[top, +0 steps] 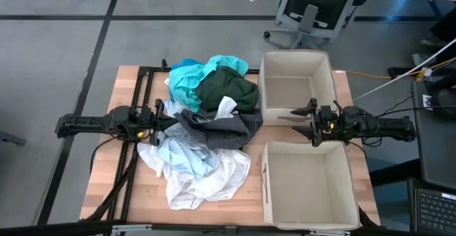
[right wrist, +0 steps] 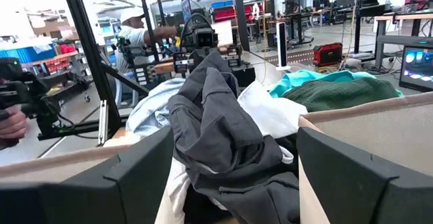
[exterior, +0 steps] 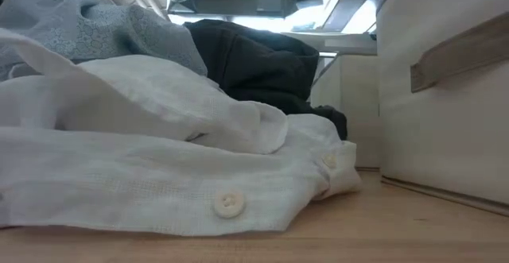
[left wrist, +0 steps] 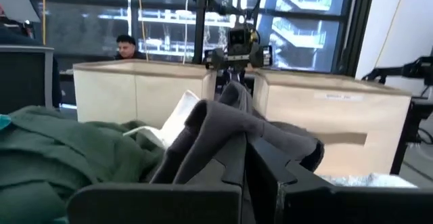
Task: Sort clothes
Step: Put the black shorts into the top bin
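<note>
The left arm lies stretched low and level across the desk [top: 107, 186], reaching in from its outer edge. Its left tool [top: 165, 120] is closed on a fold of the dark grey garment [top: 217, 130], which rises in a peak just ahead of the fingertips [left wrist: 233, 160] and drapes down on both sides.

The right arm is stretched out the same way from the opposite side, level and pointing toward the pile. Its right tool [top: 305, 120] hangs with both fingers [right wrist: 139, 176] spread wide and nothing between them, over the gap between the two beige boxes: the far box [top: 297, 86] on one side of it, the near box [top: 308, 186] on the other.

The clothes [top: 206, 132] sit in one heap between the two tools. Beyond the left tool's grip lie the dark green piece [top: 226, 92] and the teal one [top: 192, 75]. The pale blue piece [top: 182, 154] and the white shirt [exterior: 159, 183] spread on its other side, toward the desk's front edge.
</note>
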Motion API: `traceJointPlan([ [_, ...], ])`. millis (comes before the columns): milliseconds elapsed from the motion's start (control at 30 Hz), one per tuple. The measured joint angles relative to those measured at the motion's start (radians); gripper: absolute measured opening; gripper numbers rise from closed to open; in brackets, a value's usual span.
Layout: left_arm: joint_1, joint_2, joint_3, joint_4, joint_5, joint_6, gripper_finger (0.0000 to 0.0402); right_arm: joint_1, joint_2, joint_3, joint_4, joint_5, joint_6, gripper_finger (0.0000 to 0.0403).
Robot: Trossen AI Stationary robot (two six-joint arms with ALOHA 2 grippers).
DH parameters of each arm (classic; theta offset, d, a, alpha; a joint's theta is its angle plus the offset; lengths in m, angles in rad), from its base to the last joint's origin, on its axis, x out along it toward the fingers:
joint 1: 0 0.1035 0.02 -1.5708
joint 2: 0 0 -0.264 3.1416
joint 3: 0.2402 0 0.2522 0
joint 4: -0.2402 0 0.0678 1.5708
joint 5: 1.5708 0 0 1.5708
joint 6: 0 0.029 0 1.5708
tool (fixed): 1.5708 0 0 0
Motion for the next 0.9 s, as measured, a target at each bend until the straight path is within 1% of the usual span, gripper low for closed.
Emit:
traceJointPlan([
  [200, 0.000, 0.000, 0.048, 0.025, -0.019, -0.012, 0.0001, 0.000, 0.000, 0.000, 0.006, 0.000, -0.003, 0.0316],
  [300, 0.000, 0.004, 0.108, -0.012, -0.020, -0.001, 0.0001, 0.000, 0.000, 0.000, 0.006, 0.000, -0.004, 0.0316],
  [400, 0.000, 0.040, 0.183, -0.072, -0.038, 0.008, 0.0001, 0.000, 0.000, 0.000, 0.006, 0.000, -0.006, 0.0316],
  [533, 0.000, 0.171, 0.275, -0.089, -0.046, 0.082, 0.0001, 0.000, 0.000, 0.000, 0.006, 0.022, -0.031, 0.0316],
  [667, 0.000, 0.352, 0.377, -0.089, -0.063, 0.159, 0.0001, 0.000, 0.000, 0.000, 0.007, 0.063, -0.051, 0.0316],
  [767, 0.000, 0.480, 0.458, -0.092, -0.064, 0.188, 0.0001, 0.000, 0.000, 0.000, 0.007, 0.079, -0.058, 0.0316],
  [900, 0.000, 0.643, 0.564, -0.136, -0.064, 0.222, 0.0001, 0.000, 0.000, 0.000, 0.007, 0.079, -0.058, 0.0316],
])
